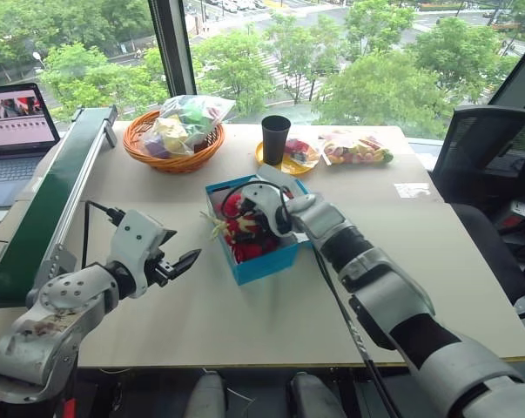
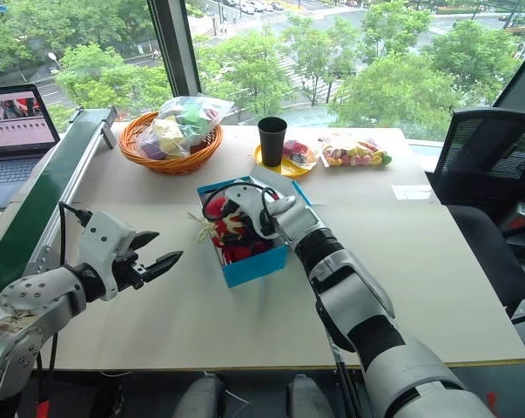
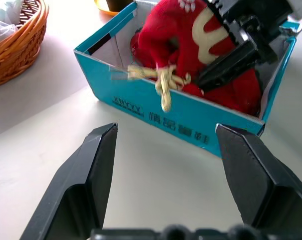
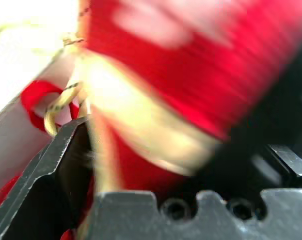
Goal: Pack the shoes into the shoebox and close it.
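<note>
Office or lab room high above a street, pale worktable (image 1: 245, 322) at a big window (image 1: 349, 52) over treetops, open laptop (image 1: 14, 131) left of table, black mesh chair (image 1: 484, 157) right of it

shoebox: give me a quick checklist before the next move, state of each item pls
1. Both shoes inside the shoebox: ok, red fabric sits within the walls.
2. Laces tucked in: not ok, a cream knot hangs over the box's left wall.
3. Right hand released: ok, fingers spread, but it is inside the box beside a shoe.
4. Left hand free: ok, open, empty, above the table short of the box.
5. Lid closed: not ok, the box is open on top.
6. Lid's position: cannot tell, the right arm covers that side.
</note>
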`<action>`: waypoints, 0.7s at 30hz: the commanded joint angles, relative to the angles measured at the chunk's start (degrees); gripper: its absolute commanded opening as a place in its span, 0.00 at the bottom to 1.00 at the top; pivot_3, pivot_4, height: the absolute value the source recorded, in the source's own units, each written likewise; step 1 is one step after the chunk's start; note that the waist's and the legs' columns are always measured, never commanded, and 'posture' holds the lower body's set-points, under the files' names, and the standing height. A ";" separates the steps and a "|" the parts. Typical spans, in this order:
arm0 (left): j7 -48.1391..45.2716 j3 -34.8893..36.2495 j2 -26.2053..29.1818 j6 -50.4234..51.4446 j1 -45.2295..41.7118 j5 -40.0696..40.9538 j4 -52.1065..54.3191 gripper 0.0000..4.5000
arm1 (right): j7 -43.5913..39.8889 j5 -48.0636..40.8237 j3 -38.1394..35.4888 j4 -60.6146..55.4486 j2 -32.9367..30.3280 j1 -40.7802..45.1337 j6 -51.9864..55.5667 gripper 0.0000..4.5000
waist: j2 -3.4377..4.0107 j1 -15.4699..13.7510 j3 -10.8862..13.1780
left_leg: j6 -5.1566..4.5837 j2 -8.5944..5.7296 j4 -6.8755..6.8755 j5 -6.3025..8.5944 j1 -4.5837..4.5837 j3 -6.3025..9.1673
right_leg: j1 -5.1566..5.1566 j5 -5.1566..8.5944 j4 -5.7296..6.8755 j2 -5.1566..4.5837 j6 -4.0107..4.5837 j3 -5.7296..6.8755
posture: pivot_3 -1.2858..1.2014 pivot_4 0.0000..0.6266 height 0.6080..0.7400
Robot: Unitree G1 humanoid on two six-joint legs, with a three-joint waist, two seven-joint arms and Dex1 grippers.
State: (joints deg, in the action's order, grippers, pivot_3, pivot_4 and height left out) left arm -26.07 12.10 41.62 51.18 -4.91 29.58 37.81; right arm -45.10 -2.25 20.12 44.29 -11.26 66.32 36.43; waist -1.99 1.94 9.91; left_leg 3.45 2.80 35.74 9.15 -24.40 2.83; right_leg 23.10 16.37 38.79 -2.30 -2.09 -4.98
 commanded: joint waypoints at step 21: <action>-4.73 -1.69 2.31 -3.01 -6.26 -1.37 -4.04 0.74 | -0.63 -13.64 -10.49 -25.44 -5.70 -2.88 22.33 0.80 | -0.01 1.71 0.05 | -0.04 0.01 -0.42 0.02 -0.24 -0.02 | 0.29 -0.08 -0.23 0.00 0.25 -0.01 | 0.52 0.24 0.96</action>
State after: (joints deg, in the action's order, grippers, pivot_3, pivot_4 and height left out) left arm -31.06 10.06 43.43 48.98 -10.61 29.04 32.83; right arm -46.11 -16.29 9.96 18.76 -17.13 63.11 61.69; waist -2.00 3.65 9.97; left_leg 3.41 2.80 35.32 9.18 -24.65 2.81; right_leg 23.39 16.29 38.55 -2.30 -1.84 -4.99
